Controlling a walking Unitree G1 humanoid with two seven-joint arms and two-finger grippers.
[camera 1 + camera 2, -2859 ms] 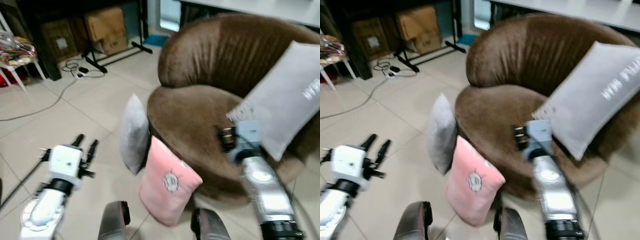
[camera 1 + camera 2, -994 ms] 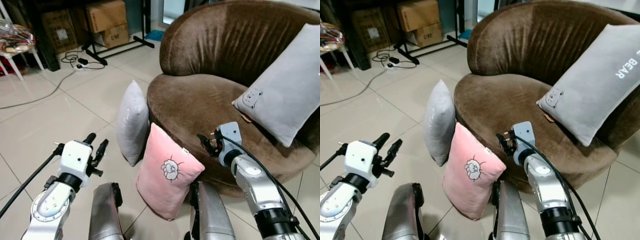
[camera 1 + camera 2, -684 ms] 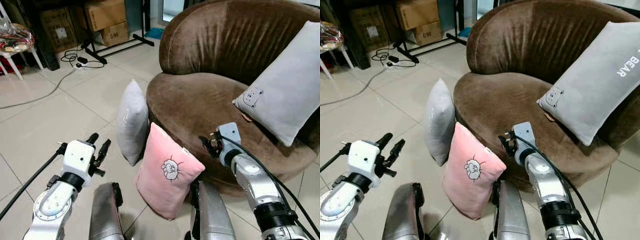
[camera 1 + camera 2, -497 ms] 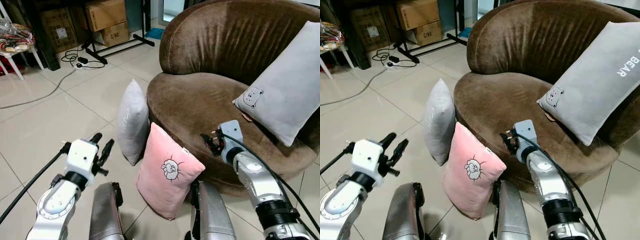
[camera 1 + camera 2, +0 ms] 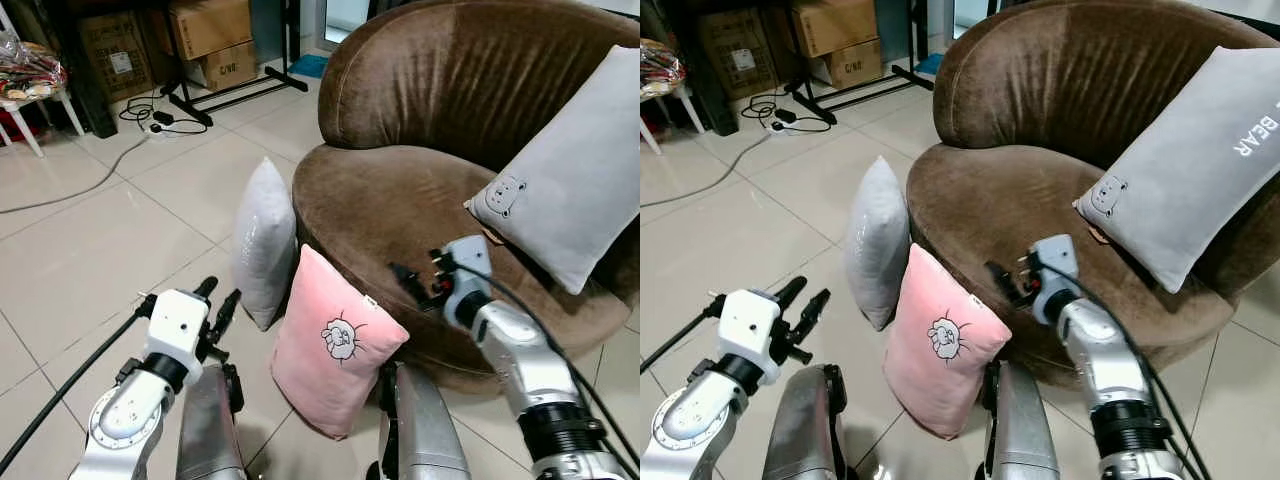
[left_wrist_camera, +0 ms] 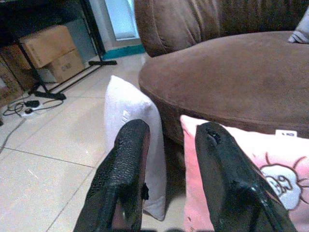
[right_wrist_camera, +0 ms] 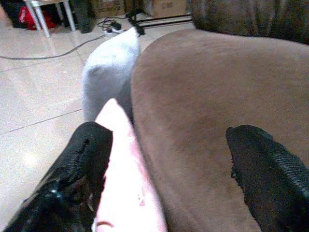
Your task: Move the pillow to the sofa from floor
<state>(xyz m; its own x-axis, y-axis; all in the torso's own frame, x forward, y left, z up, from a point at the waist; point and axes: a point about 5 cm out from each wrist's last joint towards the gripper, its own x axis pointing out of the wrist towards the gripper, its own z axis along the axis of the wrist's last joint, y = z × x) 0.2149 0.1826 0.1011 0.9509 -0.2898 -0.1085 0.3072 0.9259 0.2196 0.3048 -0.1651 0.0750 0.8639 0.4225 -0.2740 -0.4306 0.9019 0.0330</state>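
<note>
Just right pincer beside pink pillow

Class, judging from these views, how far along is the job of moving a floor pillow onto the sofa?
Done: nothing lifted; the pink pillow and grey pillow stand on the floor against the sofa. In hand: the right gripper, open, hovers over the sofa seat's front, right of the pink pillow; the left gripper waits beside it. Left: grasp, lift, place.

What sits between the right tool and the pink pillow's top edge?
Nothing. In the right eye view, only brown sofa seat shows between the open right tool and the pink pillow.
</note>
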